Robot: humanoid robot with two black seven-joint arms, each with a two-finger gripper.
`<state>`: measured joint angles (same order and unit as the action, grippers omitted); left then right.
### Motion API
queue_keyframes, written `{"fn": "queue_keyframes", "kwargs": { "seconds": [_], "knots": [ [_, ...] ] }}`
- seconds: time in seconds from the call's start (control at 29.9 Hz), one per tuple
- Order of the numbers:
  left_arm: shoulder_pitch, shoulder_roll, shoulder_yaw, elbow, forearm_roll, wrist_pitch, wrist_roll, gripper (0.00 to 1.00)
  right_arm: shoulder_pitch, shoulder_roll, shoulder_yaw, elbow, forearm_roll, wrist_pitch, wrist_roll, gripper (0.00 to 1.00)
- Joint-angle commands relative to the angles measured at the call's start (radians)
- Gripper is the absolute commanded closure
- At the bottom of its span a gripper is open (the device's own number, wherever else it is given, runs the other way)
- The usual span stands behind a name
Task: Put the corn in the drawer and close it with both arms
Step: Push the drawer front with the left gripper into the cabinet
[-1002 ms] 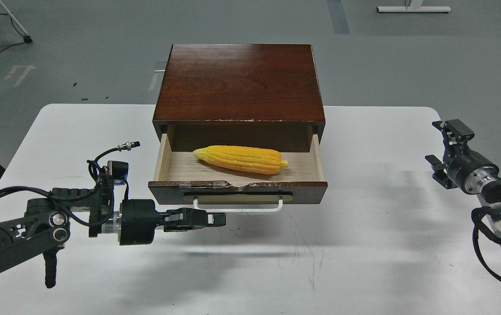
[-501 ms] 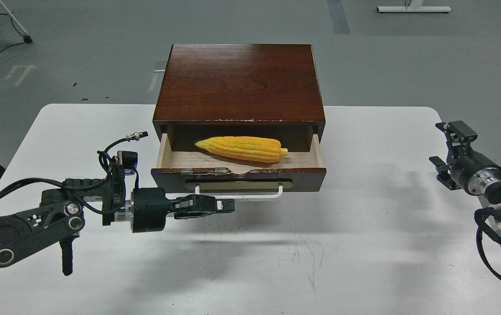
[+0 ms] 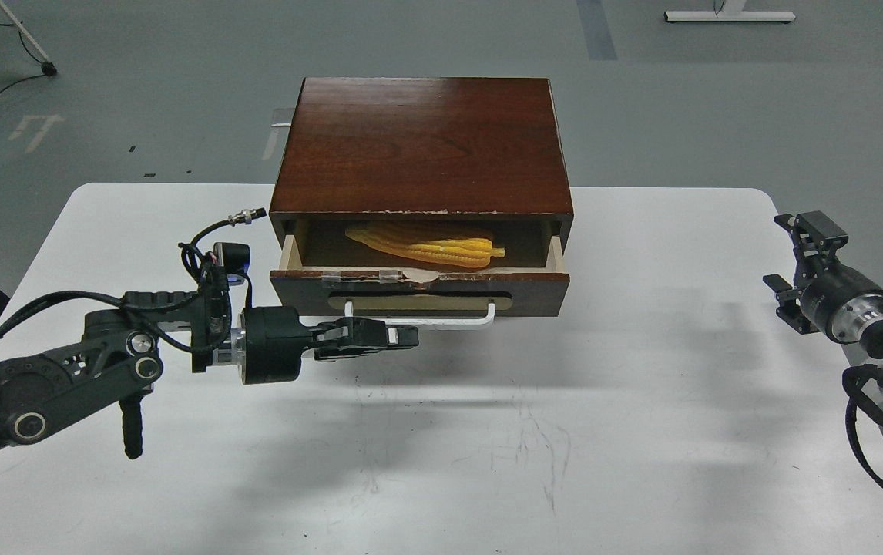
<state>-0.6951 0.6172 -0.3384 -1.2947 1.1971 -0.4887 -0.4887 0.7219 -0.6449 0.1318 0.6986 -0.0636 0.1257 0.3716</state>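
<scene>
The corn (image 3: 441, 245) lies inside the drawer (image 3: 538, 295), mostly in shadow under the dark wooden cabinet top (image 3: 422, 146). The drawer stands only a little way out, with its white bar handle (image 3: 441, 322) facing me. My left gripper (image 3: 409, 337) is shut and empty. It points right, with its fingers against the left part of the handle. My right gripper (image 3: 794, 254) is open and empty. It is held above the table's right edge, far from the drawer.
The cabinet stands at the back middle of a white table (image 3: 642, 401). A black cable and connector (image 3: 245, 217) loop above my left wrist, close to the cabinet's left corner. Grey floor lies beyond the table.
My left gripper has moved forward and pushed the drawer in, from about half open to less than half open. The corn has slid with it under the cabinet top. My right arm has drifted slightly right.
</scene>
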Motion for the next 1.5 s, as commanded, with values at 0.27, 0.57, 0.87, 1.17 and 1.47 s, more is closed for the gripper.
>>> {"fn": "queue_keyframes", "kwargs": {
  "seconds": [0.27,0.57,0.87,1.17,1.47],
  "knots": [
    [-0.050,-0.051,-0.001,0.069,-0.001,0.000,0.000,0.83,0.008,-0.007,0.000,0.001,-0.005,0.002,0.001,0.01],
    [-0.078,-0.102,-0.002,0.129,-0.002,0.000,0.000,0.81,0.010,-0.007,0.000,0.002,-0.005,0.002,0.001,0.01],
    [-0.126,-0.157,-0.004,0.221,-0.004,0.000,0.000,0.79,0.010,-0.007,0.000,0.001,-0.005,0.002,0.001,0.01],
    [-0.133,-0.165,-0.002,0.233,-0.005,0.000,0.000,0.74,0.004,-0.007,0.000,0.001,-0.005,0.002,0.001,0.01],
    [-0.132,-0.165,-0.002,0.236,-0.005,0.000,0.000,0.71,0.005,-0.007,0.000,0.001,-0.005,0.002,0.001,0.01]
  ]
}}
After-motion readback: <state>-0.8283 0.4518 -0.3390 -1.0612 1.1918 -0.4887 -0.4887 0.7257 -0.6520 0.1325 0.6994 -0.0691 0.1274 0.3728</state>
